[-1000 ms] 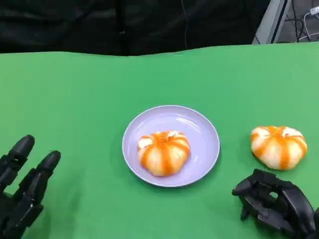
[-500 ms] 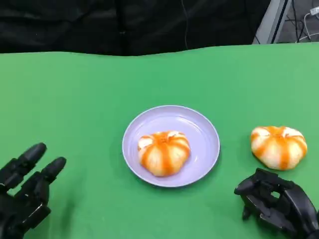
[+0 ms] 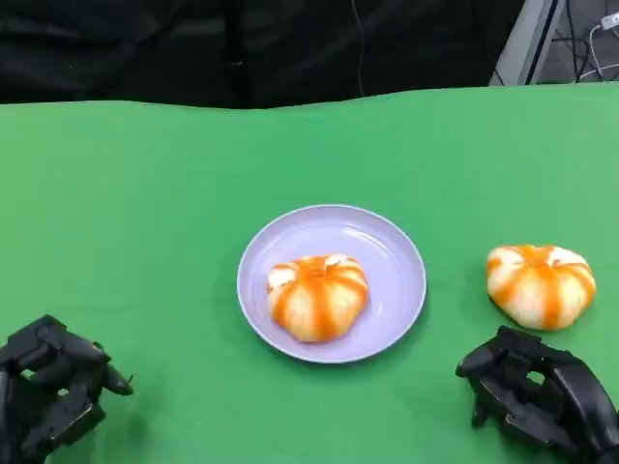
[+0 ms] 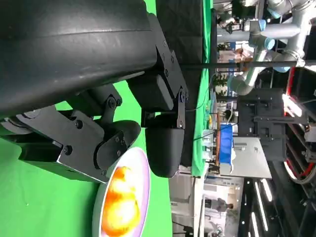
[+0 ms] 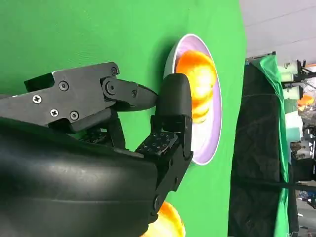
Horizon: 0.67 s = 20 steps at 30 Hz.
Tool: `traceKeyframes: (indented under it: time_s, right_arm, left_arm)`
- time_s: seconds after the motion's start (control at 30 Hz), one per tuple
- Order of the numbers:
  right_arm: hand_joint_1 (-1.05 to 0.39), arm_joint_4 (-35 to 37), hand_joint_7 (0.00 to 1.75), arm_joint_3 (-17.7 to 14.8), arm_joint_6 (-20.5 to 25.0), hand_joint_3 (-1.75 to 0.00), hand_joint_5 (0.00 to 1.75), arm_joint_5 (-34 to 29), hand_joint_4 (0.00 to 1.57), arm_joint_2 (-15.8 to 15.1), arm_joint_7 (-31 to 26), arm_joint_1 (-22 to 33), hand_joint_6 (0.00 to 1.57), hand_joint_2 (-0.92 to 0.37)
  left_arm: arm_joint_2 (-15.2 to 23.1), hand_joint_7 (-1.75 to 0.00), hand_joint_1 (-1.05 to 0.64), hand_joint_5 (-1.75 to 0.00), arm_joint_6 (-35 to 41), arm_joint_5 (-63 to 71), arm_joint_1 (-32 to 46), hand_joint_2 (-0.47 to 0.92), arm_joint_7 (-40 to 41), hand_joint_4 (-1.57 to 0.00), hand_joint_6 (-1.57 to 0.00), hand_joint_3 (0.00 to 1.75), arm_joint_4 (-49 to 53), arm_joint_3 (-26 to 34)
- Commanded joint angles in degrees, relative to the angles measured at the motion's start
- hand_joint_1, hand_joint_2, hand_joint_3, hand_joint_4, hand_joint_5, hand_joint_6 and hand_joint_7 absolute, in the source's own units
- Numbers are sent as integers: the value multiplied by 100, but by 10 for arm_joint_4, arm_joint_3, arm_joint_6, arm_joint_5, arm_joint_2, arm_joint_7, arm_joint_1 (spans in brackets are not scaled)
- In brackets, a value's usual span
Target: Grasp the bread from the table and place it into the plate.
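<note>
- A lavender plate (image 3: pixel 387 253) sits near the middle of the green table (image 3: pixel 145 193), well in from every edge.
- One orange-striped bun (image 3: pixel 318 296) lies inside the plate, toward the rim nearest the robot.
- A second bun, the bread (image 3: pixel 541 284) not yet in the plate, rests on the table's bare cloth between the plate and the table's right edge, apart from the plate's rim.
- The right hand (image 3: pixel 537 396) is low at the table's near edge toward its right corner, just on the robot's side of the bread and not touching it; its fingers are curled inward and hold nothing.
- The left hand (image 3: pixel 50 391) is at the near edge toward the left corner, well apart from the plate; its fingers are folded into a loose fist, with nothing in them.
- From the right wrist, curled fingers (image 5: pixel 173 113) show in front of the plate (image 5: pixel 210 148) and its bun (image 5: pixel 197 81).
- Behind the table's far edge hangs a black curtain (image 3: pixel 242 48).
</note>
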Motion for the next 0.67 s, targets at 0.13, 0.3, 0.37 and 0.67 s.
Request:
traceKeyframes:
  time_s: [0.13,0.3,0.37,0.67]
  right_arm:
    - [-22,8,110,-8,3,-47,175,5,64,-12,3,-3,74,-92]
    - [-23,11,109,-8,2,-46,175,1,63,-18,0,-1,74,-92]
    - [-24,9,110,-9,3,-45,175,4,63,-18,1,0,75,-92]
    - [-24,9,110,-10,2,-46,175,4,64,-19,2,-1,74,-92]
  left_arm:
    - [11,-130,-1,-157,-20,0,-7,58,2,-97,-97,114,16,-2]
    - [4,-129,-1,-157,-17,-13,-8,58,-4,-99,-98,115,20,-1]
    - [3,-129,-1,-156,-23,-13,-8,58,-6,-99,-98,115,21,-3]
    - [4,-128,-2,-156,-27,-11,-7,54,2,-101,-99,123,23,-3]
